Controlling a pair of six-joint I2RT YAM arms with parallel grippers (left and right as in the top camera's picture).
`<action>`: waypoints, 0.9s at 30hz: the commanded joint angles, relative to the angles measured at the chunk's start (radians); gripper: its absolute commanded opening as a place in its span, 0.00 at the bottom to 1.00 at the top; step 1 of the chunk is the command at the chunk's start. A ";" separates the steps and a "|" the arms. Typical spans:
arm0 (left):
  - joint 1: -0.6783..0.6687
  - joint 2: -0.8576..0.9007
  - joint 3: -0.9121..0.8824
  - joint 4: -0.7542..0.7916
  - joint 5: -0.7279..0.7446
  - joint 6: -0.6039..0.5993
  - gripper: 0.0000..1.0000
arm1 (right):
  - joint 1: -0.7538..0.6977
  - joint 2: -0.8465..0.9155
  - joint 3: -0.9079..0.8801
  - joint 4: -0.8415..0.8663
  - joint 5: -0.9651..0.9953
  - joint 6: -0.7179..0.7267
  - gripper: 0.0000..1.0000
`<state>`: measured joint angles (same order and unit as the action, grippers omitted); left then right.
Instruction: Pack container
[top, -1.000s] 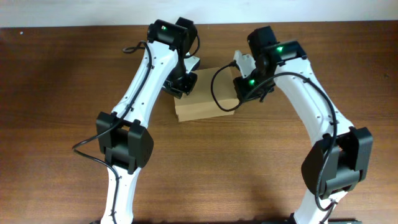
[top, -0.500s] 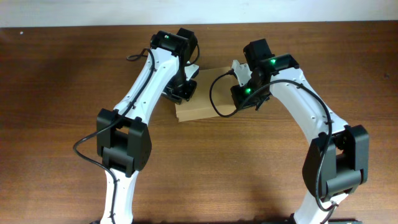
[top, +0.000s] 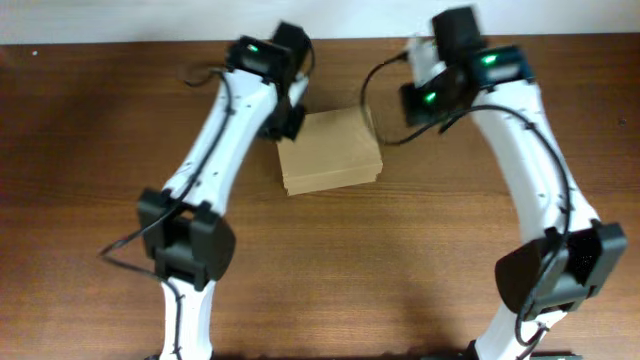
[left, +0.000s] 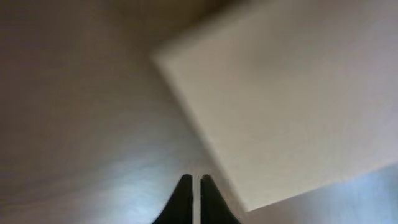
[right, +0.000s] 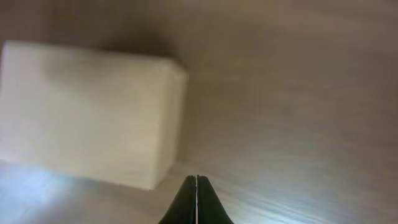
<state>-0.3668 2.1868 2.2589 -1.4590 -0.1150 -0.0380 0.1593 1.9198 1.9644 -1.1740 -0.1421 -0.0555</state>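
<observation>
The container (top: 329, 151) is a plain tan cardboard box with its flap lid closed, sitting at the table's middle back. It also shows blurred in the left wrist view (left: 292, 93) and in the right wrist view (right: 87, 112). My left gripper (left: 193, 182) is shut and empty, over the table beside the box's left back corner; in the overhead view (top: 288, 118) it sits just left of the box. My right gripper (right: 197, 180) is shut and empty, over bare wood to the right of the box, apart from it (top: 425, 100).
The brown wooden table (top: 330, 260) spreads round the box. A pale wall strip (top: 100, 20) runs along the back edge. Both arms arch over the table's left and right sides.
Both grippers have lifted off the box and drawn outward and back. The box top now shows almost fully, lid closed. The box itself has not moved.
</observation>
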 joint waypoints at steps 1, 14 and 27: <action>0.071 -0.108 0.079 0.021 -0.122 -0.060 0.12 | -0.074 -0.012 0.079 -0.023 0.102 0.016 0.04; 0.357 -0.113 0.101 0.045 -0.099 -0.074 0.19 | -0.286 0.000 0.076 -0.078 0.049 0.056 0.04; 0.383 -0.113 0.100 0.023 -0.099 -0.074 1.00 | -0.284 0.000 0.074 -0.087 0.049 0.056 0.99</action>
<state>0.0154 2.0705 2.3592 -1.4319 -0.2100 -0.1135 -0.1265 1.9198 2.0315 -1.2583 -0.0837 -0.0021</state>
